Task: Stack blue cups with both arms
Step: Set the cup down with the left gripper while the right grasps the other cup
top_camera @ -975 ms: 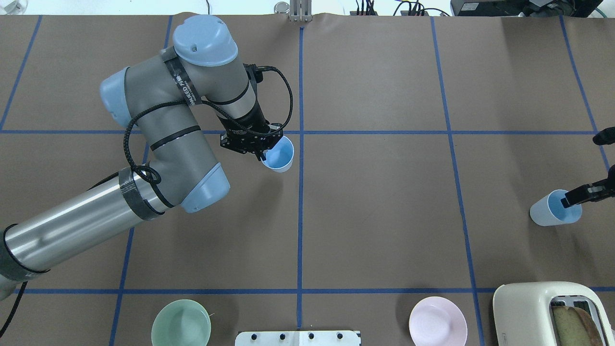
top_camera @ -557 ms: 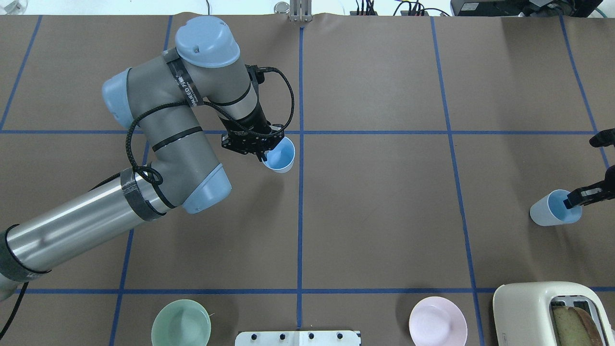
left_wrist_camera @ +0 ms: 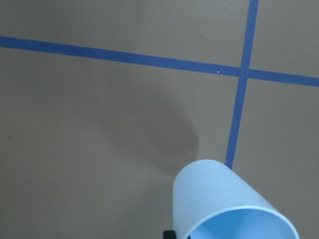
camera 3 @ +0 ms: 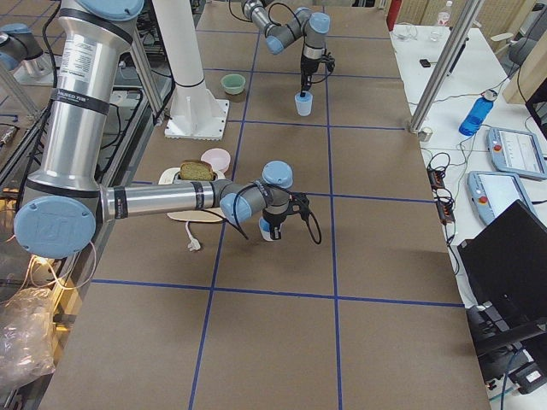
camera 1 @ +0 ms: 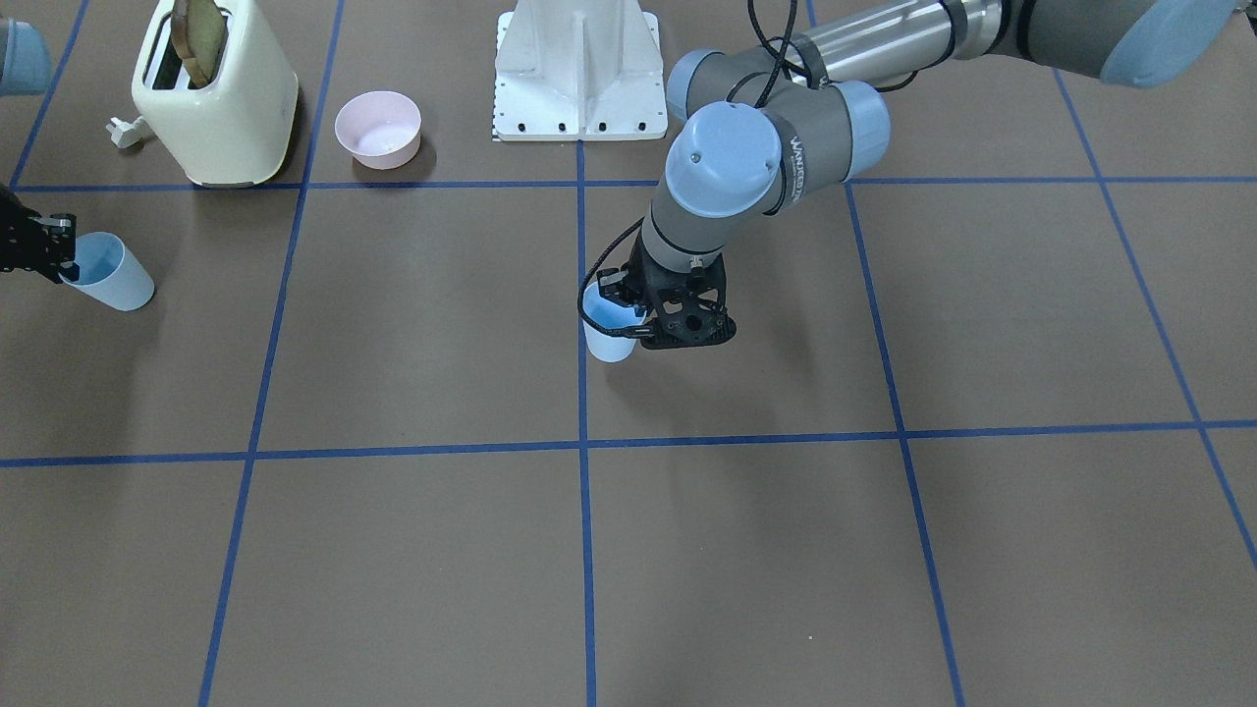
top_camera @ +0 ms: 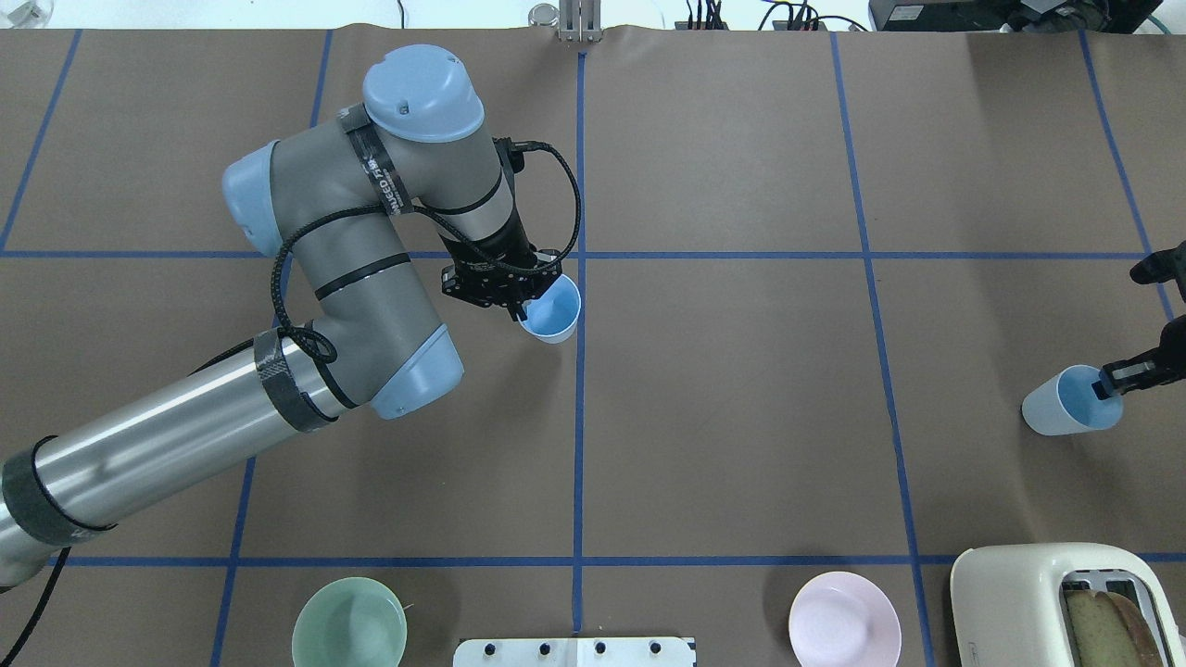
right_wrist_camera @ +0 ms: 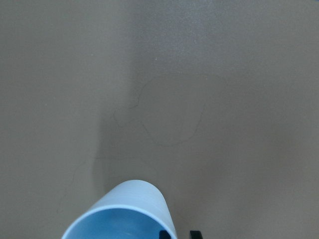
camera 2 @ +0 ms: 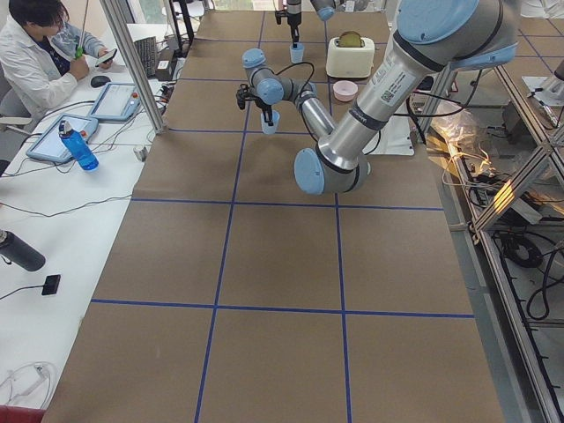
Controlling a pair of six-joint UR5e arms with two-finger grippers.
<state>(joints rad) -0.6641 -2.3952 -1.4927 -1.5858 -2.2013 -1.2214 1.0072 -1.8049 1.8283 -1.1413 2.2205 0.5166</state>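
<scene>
My left gripper (top_camera: pixel 515 298) pinches the rim of one cup (top_camera: pixel 550 310), held above the table (top_camera: pixel 741 417) beside the centre line. My right gripper (top_camera: pixel 1110 378) is closing on the other cup's (top_camera: pixel 1066 401) rim near the table's right edge.

Brown table (top_camera: pixel 741 417) carries toaster (top_camera: pixel 1056 602), pink bowl (top_camera: pixel 844 619), green bowl (top_camera: pixel 349 622).

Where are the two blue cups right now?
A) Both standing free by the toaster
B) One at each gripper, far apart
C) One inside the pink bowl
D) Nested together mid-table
B: the left gripper pinches the rim of one blue cup near the table's centre line, and the right gripper is closing on the rim of the other cup at the far right edge.
</scene>
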